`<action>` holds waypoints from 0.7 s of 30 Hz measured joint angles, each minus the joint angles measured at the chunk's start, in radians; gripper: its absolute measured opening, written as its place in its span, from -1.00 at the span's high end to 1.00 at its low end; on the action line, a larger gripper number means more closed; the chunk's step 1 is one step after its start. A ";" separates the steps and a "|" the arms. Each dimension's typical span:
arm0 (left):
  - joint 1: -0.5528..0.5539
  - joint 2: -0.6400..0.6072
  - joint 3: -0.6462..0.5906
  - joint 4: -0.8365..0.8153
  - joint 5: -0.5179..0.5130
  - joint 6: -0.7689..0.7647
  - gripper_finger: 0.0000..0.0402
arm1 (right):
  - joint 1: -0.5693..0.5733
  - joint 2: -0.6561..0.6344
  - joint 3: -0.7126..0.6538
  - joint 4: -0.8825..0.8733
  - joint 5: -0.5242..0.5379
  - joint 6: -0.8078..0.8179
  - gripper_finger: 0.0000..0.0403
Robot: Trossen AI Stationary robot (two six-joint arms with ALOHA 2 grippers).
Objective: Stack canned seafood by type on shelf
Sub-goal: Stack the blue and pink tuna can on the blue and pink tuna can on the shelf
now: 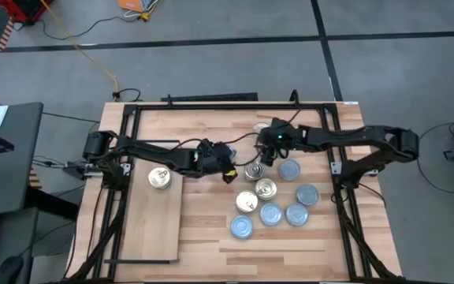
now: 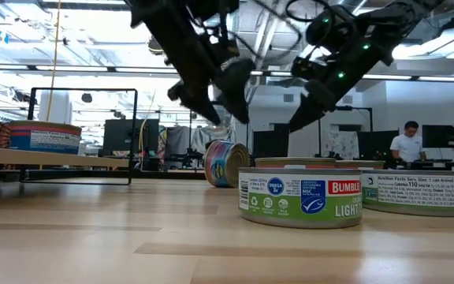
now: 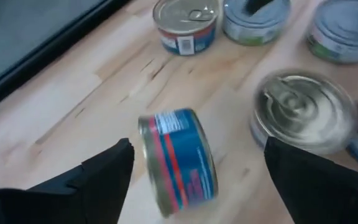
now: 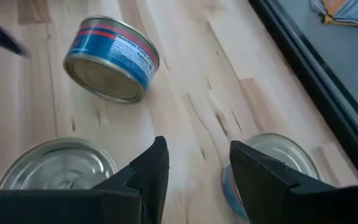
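Note:
A blue-labelled tin [image 3: 179,158] stands tipped on its rim on the table [image 1: 203,237], among the canned seafood near the middle; it also shows in the low view [image 2: 227,163]. My left gripper [image 3: 197,149] is open, held above this tin without touching it. My right gripper [image 4: 194,165] hovers open above the table just beyond it, with nothing between its fingers. One gold-topped tin [image 1: 160,178] sits flat on the shelf [image 1: 152,229] at the left.
Several more tins lie flat in a cluster right of centre [image 1: 278,207], and one stands alone near the far edge [image 1: 262,128]. A black frame [image 1: 211,105] runs round the table. Bare wood lies between the shelf and the cluster.

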State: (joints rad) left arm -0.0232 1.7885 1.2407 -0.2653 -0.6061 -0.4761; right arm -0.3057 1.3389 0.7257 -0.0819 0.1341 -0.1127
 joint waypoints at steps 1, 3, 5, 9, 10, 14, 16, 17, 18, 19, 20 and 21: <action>0.009 0.015 0.000 0.029 0.000 0.003 -0.75 | -0.002 -0.019 -0.013 0.009 0.000 0.000 0.02; 0.026 0.042 0.000 0.057 -0.002 0.023 -0.75 | -0.005 -0.054 -0.038 0.010 0.000 0.007 0.02; 0.039 0.050 0.000 0.067 -0.025 0.041 -0.75 | -0.005 -0.083 -0.052 0.009 0.000 0.017 0.02; 0.060 0.068 0.000 0.055 -0.043 0.041 -0.75 | 0.004 -0.127 -0.078 0.015 0.000 0.034 0.02; 0.065 0.073 -0.002 0.048 -0.022 0.037 -0.75 | 0.008 -0.133 -0.080 0.012 0.000 0.035 0.02; 0.077 0.116 0.000 0.074 0.056 0.013 -0.75 | 0.015 -0.145 -0.080 0.024 -0.001 0.043 0.02; 0.077 0.136 0.000 0.078 0.059 0.012 -0.75 | 0.022 -0.145 -0.080 0.034 -0.001 0.045 0.02; 0.077 0.145 -0.001 0.075 0.061 0.021 -0.74 | 0.026 -0.143 -0.080 0.033 -0.001 0.045 0.02; 0.077 0.148 -0.001 0.079 0.068 0.036 -0.73 | 0.030 -0.141 -0.080 0.038 -0.001 0.045 0.02; 0.077 0.148 -0.001 0.082 0.074 0.050 -0.70 | 0.033 -0.141 -0.080 0.039 -0.001 0.045 0.02; 0.077 0.146 -0.001 0.083 0.071 0.062 -0.66 | 0.034 -0.140 -0.080 0.034 -0.002 0.044 0.02; 0.077 0.145 -0.001 0.087 0.067 0.079 -0.61 | 0.034 -0.140 -0.080 0.037 -0.002 0.044 0.02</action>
State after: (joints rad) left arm 0.0540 1.9340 1.2396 -0.1781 -0.5392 -0.3972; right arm -0.2718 1.1984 0.6456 -0.0448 0.1326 -0.0685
